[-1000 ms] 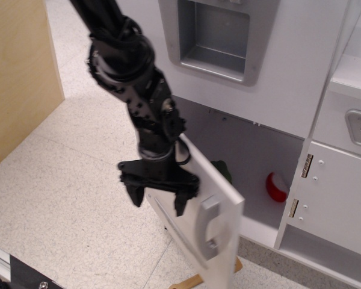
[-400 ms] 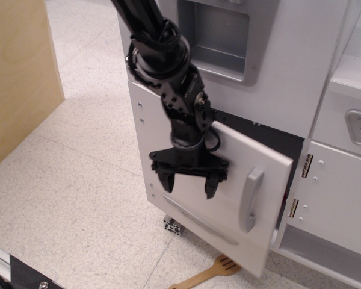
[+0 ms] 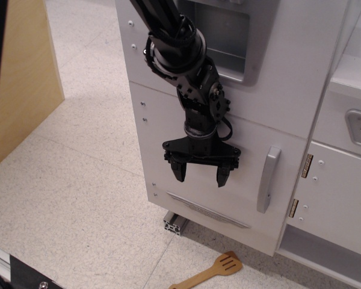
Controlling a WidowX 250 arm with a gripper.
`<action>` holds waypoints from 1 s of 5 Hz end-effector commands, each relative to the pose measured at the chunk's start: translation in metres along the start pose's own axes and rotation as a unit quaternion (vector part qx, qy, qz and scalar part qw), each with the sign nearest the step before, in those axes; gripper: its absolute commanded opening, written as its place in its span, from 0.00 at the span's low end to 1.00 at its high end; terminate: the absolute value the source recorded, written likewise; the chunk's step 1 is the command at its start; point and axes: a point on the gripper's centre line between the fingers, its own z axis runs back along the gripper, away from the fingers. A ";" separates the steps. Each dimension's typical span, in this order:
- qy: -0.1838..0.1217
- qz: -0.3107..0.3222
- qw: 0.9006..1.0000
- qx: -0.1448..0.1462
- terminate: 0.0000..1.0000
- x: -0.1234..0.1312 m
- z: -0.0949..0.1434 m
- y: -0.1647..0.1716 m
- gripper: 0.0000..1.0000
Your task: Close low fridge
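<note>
The low fridge's large white door (image 3: 168, 150) sits flush with the cabinet front, with no gap showing. Its vertical grey bar handle (image 3: 268, 179) is at the right edge and the grey vent strip (image 3: 207, 209) runs along the bottom. My black gripper (image 3: 201, 174) is open and empty, fingers pointing down, right against the middle of the door face, left of the handle. The fridge's inside is hidden.
Above is the white panel with the grey recessed dispenser (image 3: 219, 33). To the right is a smaller white cabinet door (image 3: 337, 198) with brass hinges (image 3: 306, 165). A wooden spatula (image 3: 207, 274) lies on the floor. A wooden panel (image 3: 24, 72) stands at left.
The fridge door swung from wide open to flush shut, hiding the red and green items inside. My gripper moved right and toward the cabinet with the door, staying open.
</note>
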 end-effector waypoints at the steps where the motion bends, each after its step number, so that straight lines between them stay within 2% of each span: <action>1: -0.029 -0.021 0.999 -0.007 0.00 -0.001 0.023 0.005 1.00; 2: -0.026 -0.034 0.999 -0.010 0.00 -0.011 0.029 0.011 1.00; 4: -0.026 -0.034 0.999 -0.010 0.00 -0.011 0.029 0.011 1.00; 5: -0.026 -0.034 0.999 -0.010 1.00 -0.011 0.029 0.011 1.00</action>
